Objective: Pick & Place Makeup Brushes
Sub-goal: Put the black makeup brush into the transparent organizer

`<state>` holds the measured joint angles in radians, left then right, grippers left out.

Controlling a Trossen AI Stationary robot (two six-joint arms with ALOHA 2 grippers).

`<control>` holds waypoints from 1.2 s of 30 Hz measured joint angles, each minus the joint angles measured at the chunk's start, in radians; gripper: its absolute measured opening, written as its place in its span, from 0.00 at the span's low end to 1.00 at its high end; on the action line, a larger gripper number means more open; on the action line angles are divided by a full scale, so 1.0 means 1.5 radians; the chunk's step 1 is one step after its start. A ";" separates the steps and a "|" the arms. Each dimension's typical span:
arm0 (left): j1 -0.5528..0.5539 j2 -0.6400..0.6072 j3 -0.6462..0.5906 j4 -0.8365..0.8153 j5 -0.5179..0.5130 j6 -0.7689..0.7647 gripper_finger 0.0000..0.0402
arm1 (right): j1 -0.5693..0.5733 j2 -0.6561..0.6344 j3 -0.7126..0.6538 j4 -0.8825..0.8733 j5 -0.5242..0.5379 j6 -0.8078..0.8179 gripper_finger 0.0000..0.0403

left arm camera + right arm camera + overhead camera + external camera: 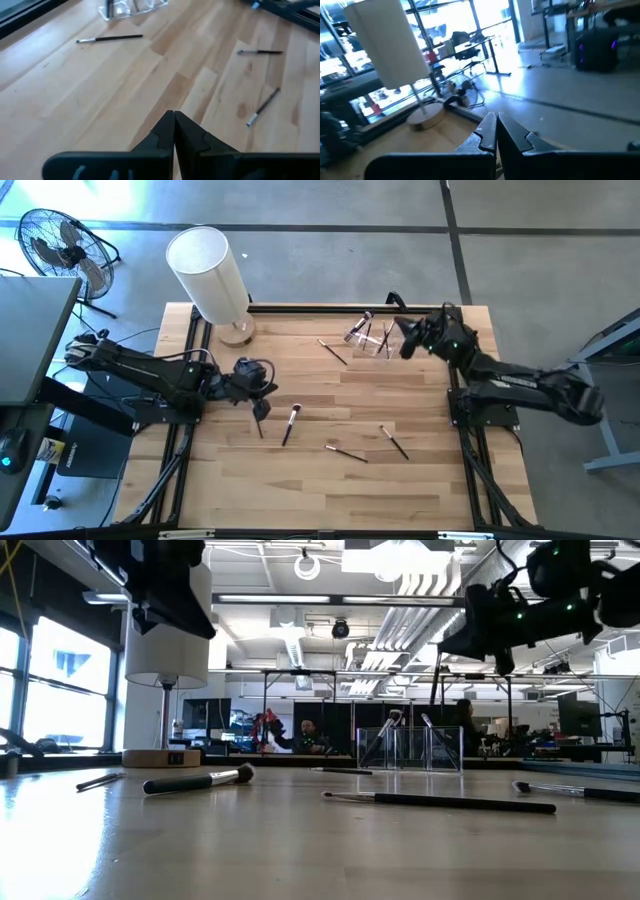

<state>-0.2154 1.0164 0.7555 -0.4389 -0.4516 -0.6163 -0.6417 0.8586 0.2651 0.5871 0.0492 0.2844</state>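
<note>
Nearest the low camera, one of the makeup brushes (445, 802) lies flat; others are scattered mid-table, some in the clear holder (372, 336). Left gripper (262, 396) and right gripper (408, 340) both pinched closed, empty. I judge the brushes light, stiff, roll-prone: grasp mid-handle.

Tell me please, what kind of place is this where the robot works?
Probably a robotics lab or workshop in an open industrial hall: a wooden workbench with makeup brushes scattered on it, exposed ceiling ducts, a concrete floor with a standing fan.
</note>
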 joint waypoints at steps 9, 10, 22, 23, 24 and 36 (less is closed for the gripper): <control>0.060 0.000 0.000 0.021 0.030 -0.021 0.00 | -0.135 0.211 0.065 0.116 -0.152 -0.104 0.00; 0.063 0.000 0.000 0.021 0.030 -0.028 0.00 | -0.140 0.238 0.073 0.126 -0.162 -0.107 0.00; 0.069 0.000 0.000 0.019 0.034 -0.042 0.00 | -0.139 0.361 0.152 0.049 -0.194 -0.138 0.04; 0.069 0.000 0.000 0.019 0.034 -0.042 0.00 | -0.139 0.356 0.160 0.020 -0.193 -0.144 0.05; 0.069 0.000 0.000 0.019 0.034 -0.042 0.01 | -0.139 0.349 0.169 -0.011 -0.192 -0.152 0.06; 0.069 0.001 0.000 0.033 -0.007 -0.047 0.24 | -0.124 0.285 0.307 -0.320 -0.248 -0.178 0.17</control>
<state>-0.1112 1.0172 0.7555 -0.3894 -0.4625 -0.6868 -0.8283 1.2859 0.7249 0.1076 -0.3227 0.0169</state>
